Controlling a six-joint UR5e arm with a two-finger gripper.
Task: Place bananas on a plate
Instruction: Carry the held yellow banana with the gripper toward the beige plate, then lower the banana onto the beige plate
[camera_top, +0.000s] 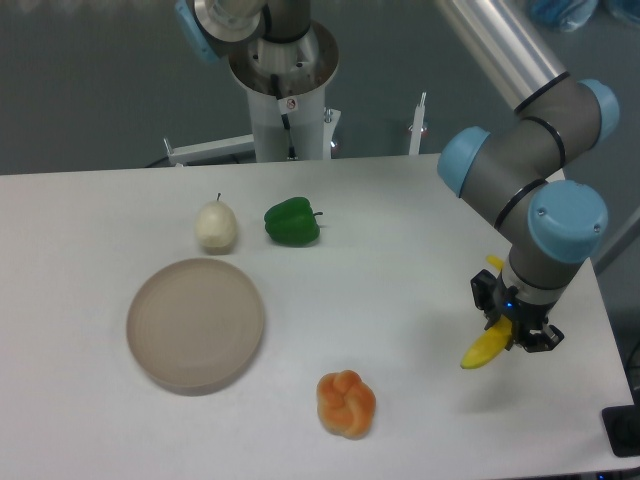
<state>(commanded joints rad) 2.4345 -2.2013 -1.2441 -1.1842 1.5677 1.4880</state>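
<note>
The yellow banana (484, 349) is at the right side of the table, clamped between the fingers of my gripper (512, 331). Its lower end sticks out to the left below the gripper and its upper tip shows behind the wrist. It seems lifted a little off the table. The round beige plate (195, 323) lies at the left front of the table, far from the gripper, with nothing on it.
A pale pear (216, 226) and a green bell pepper (292, 222) lie behind the plate. An orange lumpy bread roll (346, 403) lies at the front middle, between plate and gripper. The table's right edge is close to the gripper.
</note>
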